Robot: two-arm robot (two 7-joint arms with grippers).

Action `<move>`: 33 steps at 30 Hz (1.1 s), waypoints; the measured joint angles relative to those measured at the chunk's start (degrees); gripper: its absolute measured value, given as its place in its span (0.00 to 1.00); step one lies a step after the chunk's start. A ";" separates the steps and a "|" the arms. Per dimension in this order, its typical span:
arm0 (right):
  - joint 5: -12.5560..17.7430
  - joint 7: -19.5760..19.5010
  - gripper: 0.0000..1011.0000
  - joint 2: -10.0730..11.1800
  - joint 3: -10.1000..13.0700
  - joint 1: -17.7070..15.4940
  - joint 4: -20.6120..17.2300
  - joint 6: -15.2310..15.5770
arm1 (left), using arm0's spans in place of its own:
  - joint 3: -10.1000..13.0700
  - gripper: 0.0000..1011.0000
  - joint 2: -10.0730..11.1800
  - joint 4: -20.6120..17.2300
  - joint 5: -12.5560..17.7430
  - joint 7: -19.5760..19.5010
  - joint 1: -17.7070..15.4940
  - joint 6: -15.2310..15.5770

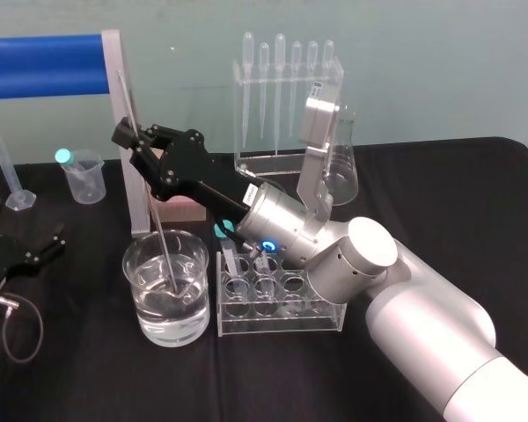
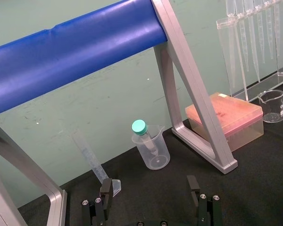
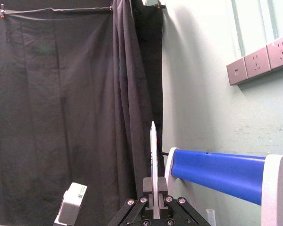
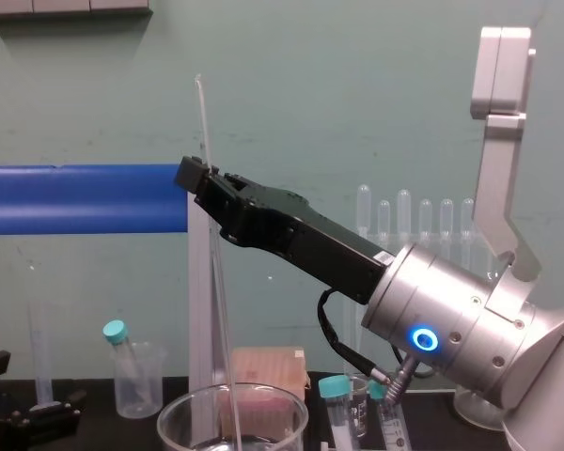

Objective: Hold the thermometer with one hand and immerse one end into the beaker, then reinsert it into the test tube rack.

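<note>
black right claw point(image 1: 128, 136) clenched on thin glass thermometer point(image 1: 153, 207), tip inside round clear beaker point(image 1: 139, 303); left claw point(image 2: 149, 186) released, tabletop's point(image 1: 440, 193) left edge.

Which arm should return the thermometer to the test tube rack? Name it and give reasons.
Right. The right arm has its jaws shut on the thermometer, whose lower end stands in the beaker beside the test tube rack. The left arm hovers open-jawed above the table, far left.
</note>
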 joint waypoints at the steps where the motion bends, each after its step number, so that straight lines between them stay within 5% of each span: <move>1: 0.00 0.00 0.06 0.00 0.00 0.00 0.00 0.00 | 0.00 1.00 0.00 0.00 0.00 0.00 0.00 0.00; 33: 0.00 0.00 0.06 0.00 0.00 0.00 0.00 0.00 | 0.00 1.00 0.00 0.00 0.00 0.00 0.00 0.00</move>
